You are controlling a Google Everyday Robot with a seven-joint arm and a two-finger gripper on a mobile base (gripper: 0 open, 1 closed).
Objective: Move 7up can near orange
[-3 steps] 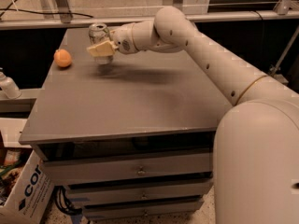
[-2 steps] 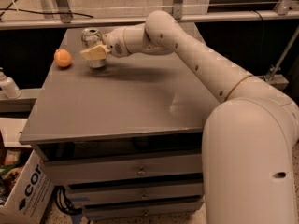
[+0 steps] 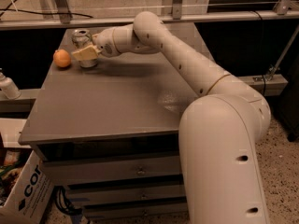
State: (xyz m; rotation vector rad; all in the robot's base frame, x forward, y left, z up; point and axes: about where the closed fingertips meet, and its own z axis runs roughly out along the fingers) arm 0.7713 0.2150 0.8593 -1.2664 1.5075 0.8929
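The 7up can (image 3: pixel 81 37), silver-grey with a pull-tab top, stands upright at the far left of the grey table top (image 3: pixel 117 101). My gripper (image 3: pixel 86 54) is shut on the can's lower body, its beige fingers (image 3: pixel 83 53) covering most of the label. The orange (image 3: pixel 61 58), small and round, sits on the table just left of the can, with a narrow gap between them. My arm reaches in from the right across the table's back part. I cannot tell whether the can's base touches the table.
A white bottle (image 3: pixel 7 87) stands on a lower ledge left of the table. A cardboard box (image 3: pixel 25 192) sits on the floor at the lower left. Drawers (image 3: pixel 140 171) lie under the table top. A metal rail (image 3: pixel 187 17) runs behind it.
My gripper has carried the can to the left, from about a can's width away from the orange to right beside it. The orange has not moved.
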